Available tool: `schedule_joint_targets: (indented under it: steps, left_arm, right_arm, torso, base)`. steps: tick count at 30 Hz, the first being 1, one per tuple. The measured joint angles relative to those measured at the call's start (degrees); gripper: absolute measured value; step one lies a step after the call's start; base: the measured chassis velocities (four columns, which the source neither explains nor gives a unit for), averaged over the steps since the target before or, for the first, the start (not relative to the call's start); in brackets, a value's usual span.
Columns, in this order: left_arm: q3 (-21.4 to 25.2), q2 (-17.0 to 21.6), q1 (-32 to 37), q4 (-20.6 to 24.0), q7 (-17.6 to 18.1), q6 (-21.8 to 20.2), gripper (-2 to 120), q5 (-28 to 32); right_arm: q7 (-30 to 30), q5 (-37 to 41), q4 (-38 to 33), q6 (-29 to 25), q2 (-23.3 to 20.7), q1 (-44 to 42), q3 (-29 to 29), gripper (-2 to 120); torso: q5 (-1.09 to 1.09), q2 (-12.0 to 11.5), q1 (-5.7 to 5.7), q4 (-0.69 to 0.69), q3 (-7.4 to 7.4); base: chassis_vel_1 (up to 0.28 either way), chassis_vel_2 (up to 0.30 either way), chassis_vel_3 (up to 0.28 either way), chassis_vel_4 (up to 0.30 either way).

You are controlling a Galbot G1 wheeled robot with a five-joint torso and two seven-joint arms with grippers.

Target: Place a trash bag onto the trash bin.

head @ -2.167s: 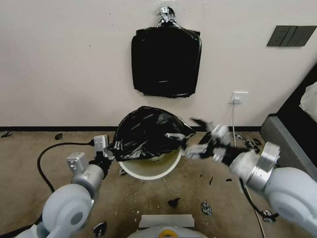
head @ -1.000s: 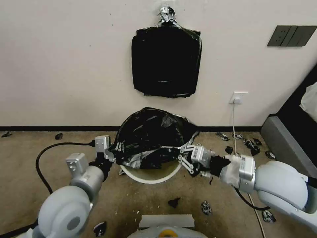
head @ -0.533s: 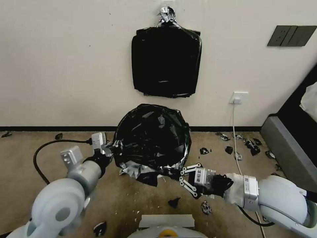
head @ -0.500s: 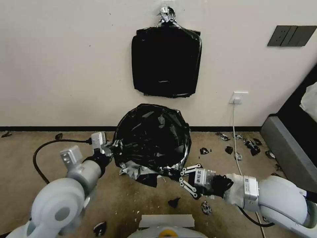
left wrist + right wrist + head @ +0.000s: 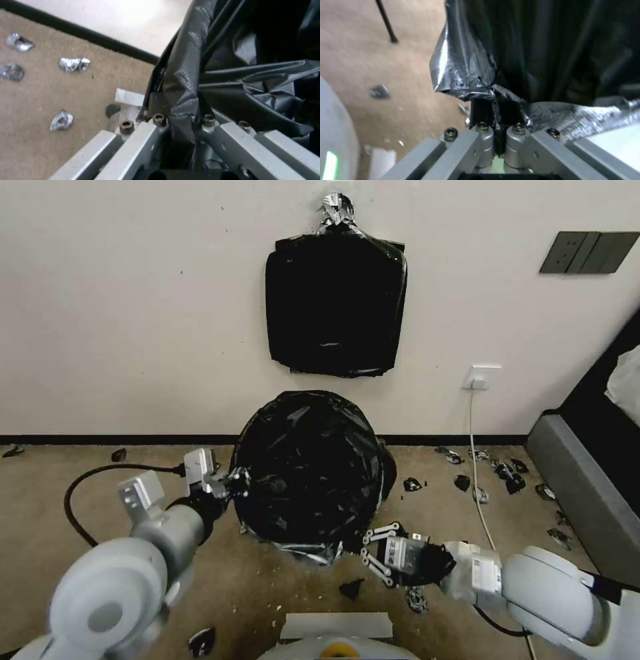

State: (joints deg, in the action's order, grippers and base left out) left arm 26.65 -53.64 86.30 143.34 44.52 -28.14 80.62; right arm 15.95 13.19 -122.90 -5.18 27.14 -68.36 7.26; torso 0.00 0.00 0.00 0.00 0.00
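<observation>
The trash bag (image 5: pixel 310 467), glossy black and wrinkled, is stretched into a dome on the carpet by the wall. The trash bin is hidden beneath it. My left gripper (image 5: pixel 230 485) is shut on the bag's left edge at mid height; in the left wrist view the film (image 5: pixel 253 75) runs between the fingers of this gripper (image 5: pixel 178 100). My right gripper (image 5: pixel 357 548) is low at the bag's near front edge, shut on a silvery fold of the film. The right wrist view shows that fold (image 5: pixel 536 50) pinched in the right gripper (image 5: pixel 496 107).
A thick bundle of black bags (image 5: pixel 335 303) hangs on the wall above. A black cable (image 5: pixel 87 493) loops beside my left arm. Small black scraps (image 5: pixel 351 588) (image 5: pixel 507 473) litter the floor. A white cord drops from a wall socket (image 5: pixel 482 377). Grey furniture (image 5: pixel 580 480) stands at right.
My right gripper has drawn the bag's front edge down and toward me, and the bin's cream rim, seen earlier, is now covered. The left gripper kept its hold at the left edge.
</observation>
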Motion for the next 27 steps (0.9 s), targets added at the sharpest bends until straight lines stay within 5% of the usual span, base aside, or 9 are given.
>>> schedule_joint_targets:
  steps: [16,27]
  left_arm:
    - [0.16,-0.96,1.79,0.01,0.18,-0.30,4,-0.45]
    - [0.81,-1.51,0.50,-1.75,-0.15,1.76,4,-2.15]
  right_arm:
    - [-1.98,-2.84,4.60,1.17,1.69,-2.02,-0.36,0]
    - [-2.45,-0.82,3.83,-1.73,1.63,-5.45,-2.83,38]
  torso:
    - [0.00,0.00,0.00,0.00,0.00]
    - [0.00,0.00,0.00,0.00,0.00]
  base:
    - [0.000,0.000,0.000,0.000]
    - [0.000,0.000,0.000,0.000]
